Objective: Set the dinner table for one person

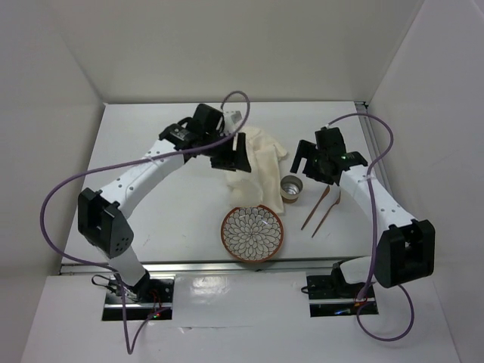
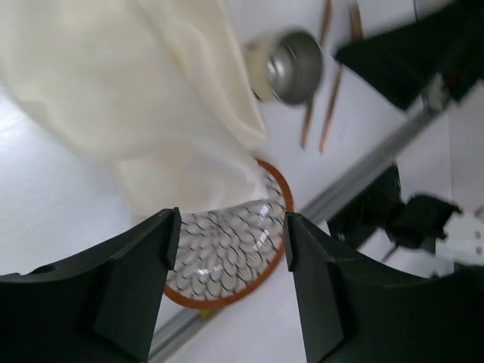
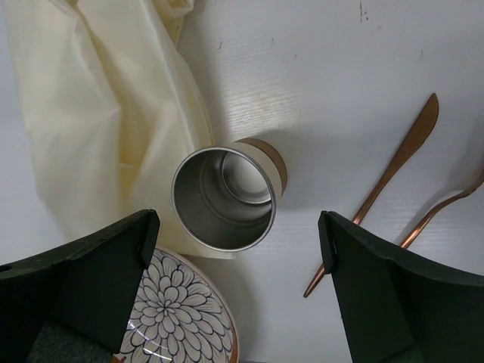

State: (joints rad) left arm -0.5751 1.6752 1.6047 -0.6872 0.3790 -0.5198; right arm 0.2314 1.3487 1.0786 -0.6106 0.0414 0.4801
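The white dinner table (image 1: 151, 219) holds a rumpled cream cloth (image 1: 265, 160) at its middle back. In front of the cloth lies a flower-patterned plate (image 1: 252, 234) with an orange rim. A steel cup (image 1: 291, 188) stands upright at the cloth's right edge. Two copper utensils (image 1: 321, 212) lie to the right of the cup. My left gripper (image 1: 231, 162) hangs open over the cloth's left part. In the left wrist view, only the plate (image 2: 227, 257) shows between its empty jaws. My right gripper (image 3: 238, 234) stands open above the cup (image 3: 223, 198), apart from it.
White walls close in the table on the left, back and right. A metal rail (image 1: 227, 266) runs along the near edge, with both arm bases in front of it. The plate (image 3: 178, 318) lies close to the cup, and the copper knife (image 3: 393, 170) lies just right of it.
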